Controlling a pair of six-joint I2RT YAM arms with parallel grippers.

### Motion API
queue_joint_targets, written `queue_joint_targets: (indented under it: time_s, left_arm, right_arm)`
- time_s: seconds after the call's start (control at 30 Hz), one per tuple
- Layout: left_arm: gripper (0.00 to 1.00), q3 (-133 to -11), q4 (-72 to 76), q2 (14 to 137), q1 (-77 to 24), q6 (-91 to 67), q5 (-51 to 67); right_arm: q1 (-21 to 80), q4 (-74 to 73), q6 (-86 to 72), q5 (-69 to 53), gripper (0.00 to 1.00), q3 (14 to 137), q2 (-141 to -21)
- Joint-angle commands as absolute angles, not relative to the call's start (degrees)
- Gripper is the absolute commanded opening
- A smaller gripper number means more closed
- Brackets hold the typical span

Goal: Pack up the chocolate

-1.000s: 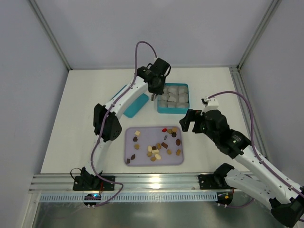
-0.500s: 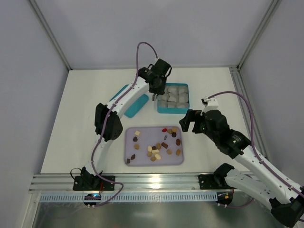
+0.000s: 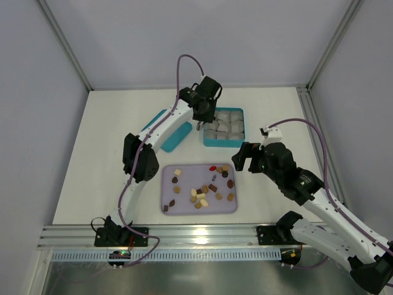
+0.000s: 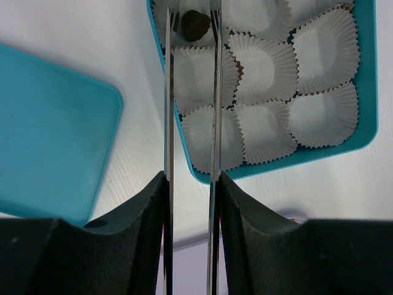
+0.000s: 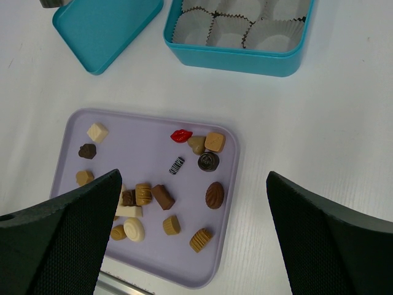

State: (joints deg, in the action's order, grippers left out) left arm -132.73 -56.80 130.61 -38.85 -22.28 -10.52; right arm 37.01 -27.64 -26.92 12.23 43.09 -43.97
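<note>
White table [image 3: 110,153], left gripper [image 3: 198,126] parted around chocolate [image 4: 195,26] in box [image 4: 366,74], right gripper [image 3: 239,158] spread

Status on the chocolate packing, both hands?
Left hand over box, dark piece between its fingers, grip released. Right hand open above tray. Other chocolates on tray. Lid off, nothing blocking.

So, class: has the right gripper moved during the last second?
No. The right gripper sits in the same place, just off the upper right corner of the purple tray.
</note>
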Motion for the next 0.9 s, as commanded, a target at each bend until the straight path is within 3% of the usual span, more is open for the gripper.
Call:
queue_joint_targets:
  time_s: [0.0,0.43,0.87]
  left_arm:
    - [0.38,-134.56,-55.11,130.17,-38.50,-22.50,-11.25]
    - [0.37,-130.18,-55.90,118.66,-39.81,-22.06,-8.08]
    - [0.37,-105.14,-58.98,98.01,-49.83,-22.58,-12.57]
  right_arm:
    - [36.91,-26.54,-27.07,11.95,1.00,43.24,-43.07]
    - [36.91,-26.63,-26.37,13.27,1.00,43.68,-43.33]
    - [36.91,-26.37,-26.01,14.50,1.00,43.24,-43.50]
